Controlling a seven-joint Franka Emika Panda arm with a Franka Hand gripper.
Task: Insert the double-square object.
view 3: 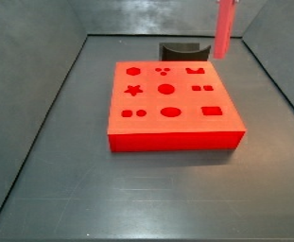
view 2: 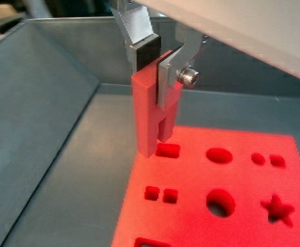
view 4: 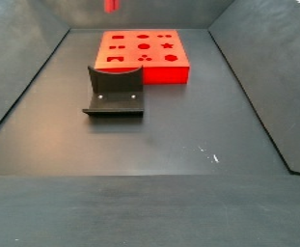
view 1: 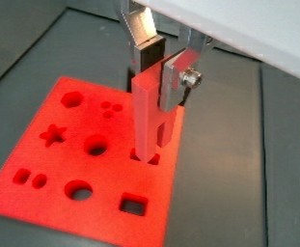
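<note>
Both wrist views show the red bar held upright, its upper end pinched between the two silver fingers of the hand. Its lower end hangs over the red block, close to the block's edge, though whether the tip touches the surface cannot be told. In a wrist view the tip sits near a small square hole, with round, double-square and star-shaped holes further across the block.

Seen from a side view, the bar reaches down from the top of the picture, beyond the far right corner of the block, and the hand itself is out of sight there. Only the bar's lower end shows in a side view, above the block.

A dark bracket, the fixture, stands on the grey desk just beside the block; from a side view it shows as a dark shape behind the block. Grey walls ring the desk.
</note>
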